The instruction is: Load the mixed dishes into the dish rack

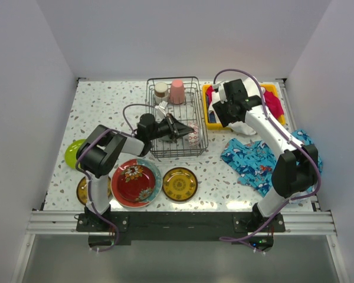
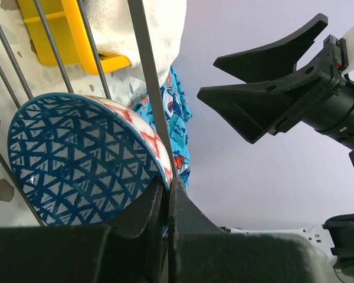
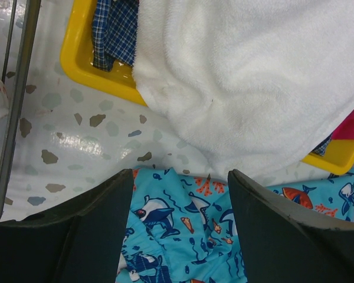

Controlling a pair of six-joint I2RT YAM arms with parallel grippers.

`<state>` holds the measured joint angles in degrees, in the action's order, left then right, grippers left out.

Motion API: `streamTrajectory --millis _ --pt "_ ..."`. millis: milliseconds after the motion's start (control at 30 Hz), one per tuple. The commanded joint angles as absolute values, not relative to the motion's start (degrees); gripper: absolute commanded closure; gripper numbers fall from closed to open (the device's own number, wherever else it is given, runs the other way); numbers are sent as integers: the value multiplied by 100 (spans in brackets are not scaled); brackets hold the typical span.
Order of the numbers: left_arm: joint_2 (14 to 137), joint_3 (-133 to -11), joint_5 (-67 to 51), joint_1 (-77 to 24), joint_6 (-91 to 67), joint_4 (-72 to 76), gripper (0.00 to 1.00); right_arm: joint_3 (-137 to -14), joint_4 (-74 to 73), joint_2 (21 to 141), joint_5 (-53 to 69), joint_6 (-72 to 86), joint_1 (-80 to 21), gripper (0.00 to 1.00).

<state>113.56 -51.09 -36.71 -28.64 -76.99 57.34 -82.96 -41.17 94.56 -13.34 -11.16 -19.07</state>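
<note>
The dark wire dish rack point(image 1: 155, 148) stands mid-table with a pink cup point(image 1: 177, 91) and a metallic cup point(image 1: 160, 91) at its far end. My left gripper point(image 1: 178, 128) reaches into the rack and is shut on the rim of a blue-patterned bowl point(image 2: 76, 159), held on edge inside against the right wall. A red plate point(image 1: 135, 183), two amber plates point(image 1: 179, 184) point(image 1: 84, 190) and a lime-green plate point(image 1: 74, 151) lie on the table. My right gripper point(image 3: 180, 177) is open and empty above the fish-print cloth. The pale green bowl is in the rack, partly hidden by my left gripper.
A yellow bin point(image 1: 211, 122) with a white towel point(image 3: 253, 76) and other cloths stands right of the rack. The blue fish-print cloth point(image 1: 256, 156) lies in front of it. The left arm covers part of the leftmost amber plate.
</note>
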Motion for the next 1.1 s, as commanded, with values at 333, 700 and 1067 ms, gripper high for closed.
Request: streamTrajectory --millis 333,700,1067 --pt "9995 -5430 -4166 -2233 -5804 3659 49 -8473 -4034 9615 -1143 -1134 -1890 31" --pt "9142 -5907 -3788 -1978 -3587 994 42 -8763 -4034 9756 -12 -1037 -1951 30" --pt "8438 -6486 -3305 -1556 -1847 -500 41 -9298 -3999 10325 2284 -940 -2302 27"
